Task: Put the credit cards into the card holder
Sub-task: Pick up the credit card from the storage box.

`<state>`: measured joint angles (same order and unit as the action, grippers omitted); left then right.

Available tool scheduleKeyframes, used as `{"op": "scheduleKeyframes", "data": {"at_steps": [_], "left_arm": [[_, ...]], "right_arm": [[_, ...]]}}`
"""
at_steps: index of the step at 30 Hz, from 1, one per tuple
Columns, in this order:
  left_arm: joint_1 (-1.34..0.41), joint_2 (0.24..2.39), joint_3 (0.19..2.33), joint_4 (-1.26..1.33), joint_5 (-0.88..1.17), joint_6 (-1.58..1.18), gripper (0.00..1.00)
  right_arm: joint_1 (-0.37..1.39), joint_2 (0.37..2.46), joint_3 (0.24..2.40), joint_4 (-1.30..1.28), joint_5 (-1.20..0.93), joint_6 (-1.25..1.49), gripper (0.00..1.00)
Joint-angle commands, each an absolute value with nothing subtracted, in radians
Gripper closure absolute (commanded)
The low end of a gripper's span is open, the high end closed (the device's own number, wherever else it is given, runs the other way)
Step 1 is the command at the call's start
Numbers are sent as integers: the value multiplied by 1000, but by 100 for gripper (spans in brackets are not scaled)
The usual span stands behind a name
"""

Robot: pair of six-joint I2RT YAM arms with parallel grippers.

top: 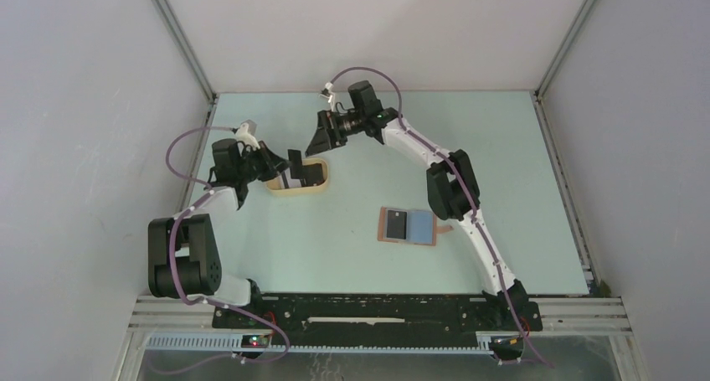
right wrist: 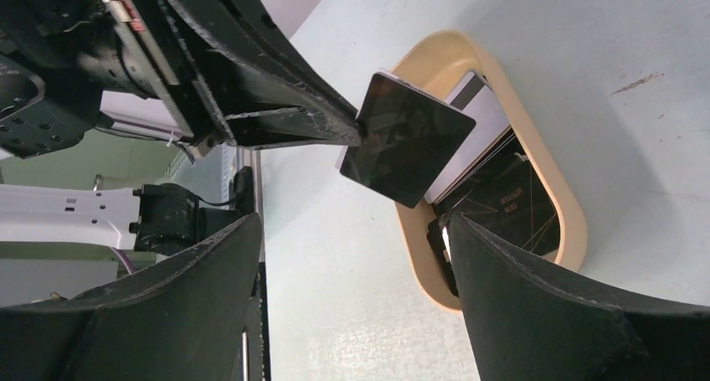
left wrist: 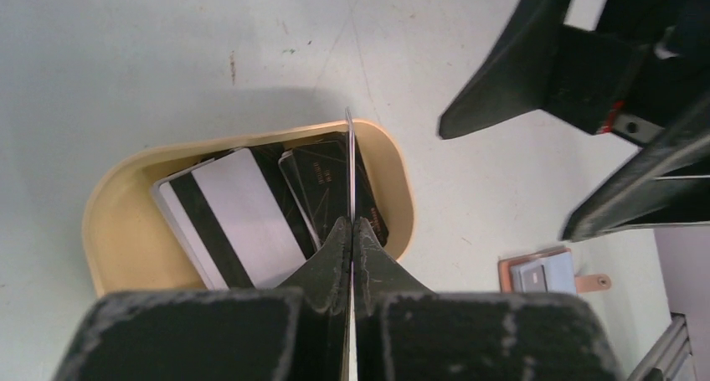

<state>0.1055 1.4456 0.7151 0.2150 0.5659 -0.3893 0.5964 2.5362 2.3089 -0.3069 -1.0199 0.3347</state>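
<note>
My left gripper (top: 283,165) is shut on one black credit card (right wrist: 410,138) by its edge, holding it upright above the beige tray (top: 295,190). From the left wrist that card shows edge-on (left wrist: 350,167) between the fingertips. More credit cards lie in the tray: a whitish one with a dark stripe (left wrist: 239,218) and black ones (left wrist: 322,180). My right gripper (top: 321,140) hangs open just beyond the tray, facing the held card, nothing between its fingers (right wrist: 569,314). The card holder (top: 423,228) lies open on the table to the right, a dark card in its left side.
The oval beige tray (left wrist: 126,230) sits at the table's left rear. White enclosure walls and metal frame rails border the table. The right arm's links (top: 452,188) stretch above the wallet's right side.
</note>
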Motion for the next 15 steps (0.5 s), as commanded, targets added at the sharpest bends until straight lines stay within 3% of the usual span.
{"op": "scheduleKeyframes", "data": {"at_steps": [1, 15], "left_arm": [[119, 1443, 695, 310, 653, -424, 100], [143, 1509, 680, 470, 786, -534, 100]], "right_arm": [[615, 2576, 2371, -267, -989, 386, 9], [623, 2639, 2402, -164, -1022, 484, 17]]}}
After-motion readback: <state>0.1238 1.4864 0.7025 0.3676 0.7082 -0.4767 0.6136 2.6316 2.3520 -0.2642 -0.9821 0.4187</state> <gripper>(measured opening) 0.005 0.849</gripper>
